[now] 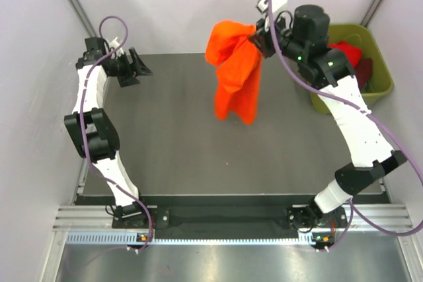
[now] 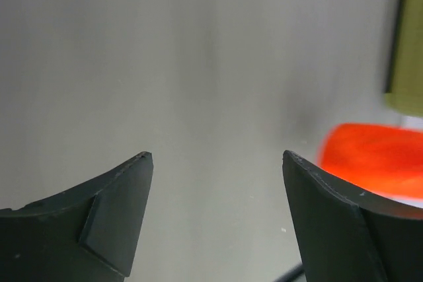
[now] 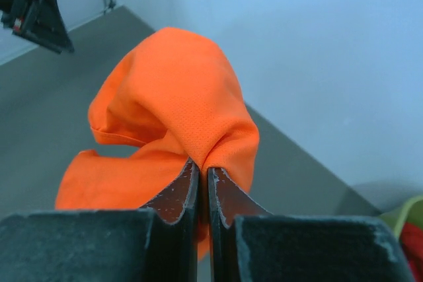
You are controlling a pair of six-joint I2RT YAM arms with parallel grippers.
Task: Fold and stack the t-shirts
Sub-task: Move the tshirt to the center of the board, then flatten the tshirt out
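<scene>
My right gripper (image 1: 256, 37) is shut on a bright orange t-shirt (image 1: 234, 74) and holds it in the air above the back of the table, the cloth hanging down in a bunch. In the right wrist view the orange t-shirt (image 3: 178, 104) is pinched between the closed fingers at my right gripper (image 3: 203, 166). My left gripper (image 1: 142, 69) is open and empty at the back left of the table. In the left wrist view my left gripper (image 2: 217, 156) has its jaws wide apart, with the orange t-shirt (image 2: 377, 160) blurred at the right. A red t-shirt (image 1: 347, 51) and a dark maroon t-shirt (image 1: 363, 69) lie in the tub.
An olive-green plastic tub (image 1: 377, 64) stands at the back right of the table, and its edge shows in the left wrist view (image 2: 406, 51). The dark table top (image 1: 172, 143) spreads below the hanging shirt. White walls close the back and sides.
</scene>
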